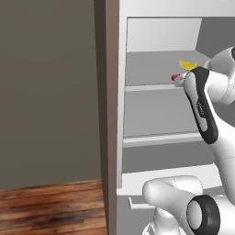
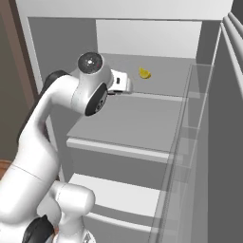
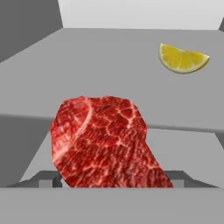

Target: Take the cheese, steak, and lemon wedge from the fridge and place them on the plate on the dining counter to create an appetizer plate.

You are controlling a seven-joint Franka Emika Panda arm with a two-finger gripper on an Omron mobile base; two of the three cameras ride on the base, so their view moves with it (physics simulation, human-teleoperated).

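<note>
The red marbled steak hangs just off the front edge of the fridge's upper shelf. My gripper is shut on it, and the finger tips show on either side of the slab. In the left base view a bit of the steak pokes out left of the gripper. The lemon wedge lies further back on the same shelf, to the right, apart from the steak; it is also seen as the lemon and lemon. The gripper is at the shelf's front edge. Cheese, plate and dining counter are out of view.
The open fridge has bare lower shelves and a bottom drawer with a bar handle. Its grey-brown side panel stands to the left, and clear door bins close in on the right. Wood floor lies left of the fridge.
</note>
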